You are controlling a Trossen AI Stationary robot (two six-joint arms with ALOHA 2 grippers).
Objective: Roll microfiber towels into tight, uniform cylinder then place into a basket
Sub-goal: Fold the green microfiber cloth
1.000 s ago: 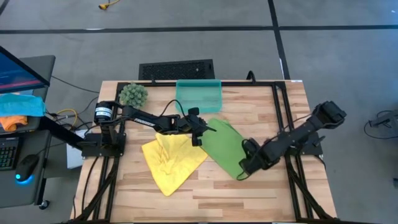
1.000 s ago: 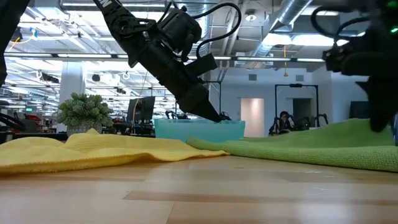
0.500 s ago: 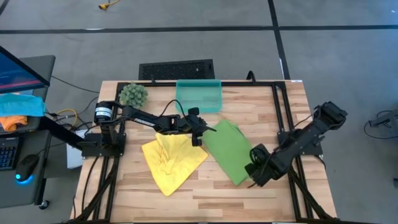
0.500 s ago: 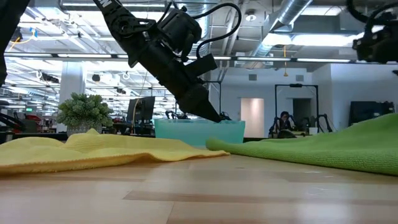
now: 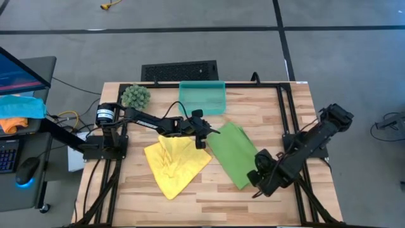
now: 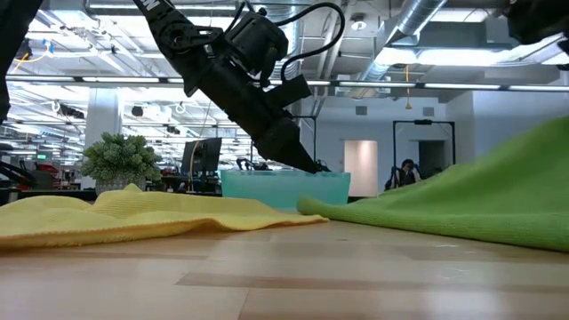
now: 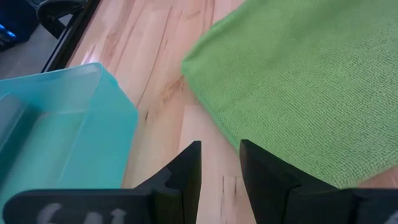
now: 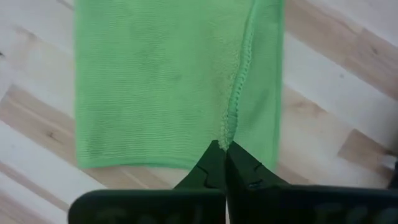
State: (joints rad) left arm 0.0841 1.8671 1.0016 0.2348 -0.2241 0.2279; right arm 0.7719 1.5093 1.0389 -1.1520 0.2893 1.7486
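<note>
**Lime green towel pinched at its edge, yellow towel lying flat**

Lime green microfiber towel [image 5: 231, 154] lies folded into a long strip at the centre of the high view, slanting from upper left to lower right on the pale wooden table [image 5: 291, 111]. The right gripper [image 8: 222, 163], at the strip's lower right end, has its dark fingers pressed together on the towel's stitched hem, lifting that end. Just left, the bright yellow microfiber towel [image 5: 173, 163] is spread and rumpled. The translucent teal plastic basket [image 5: 202, 97] sits at the table's upper middle edge. The left gripper [image 7: 220, 167] hovers between basket and green towel, fingers slightly parted, holding nothing. A round green spiky plant ball [image 5: 135, 96] stands left of the basket.
</note>
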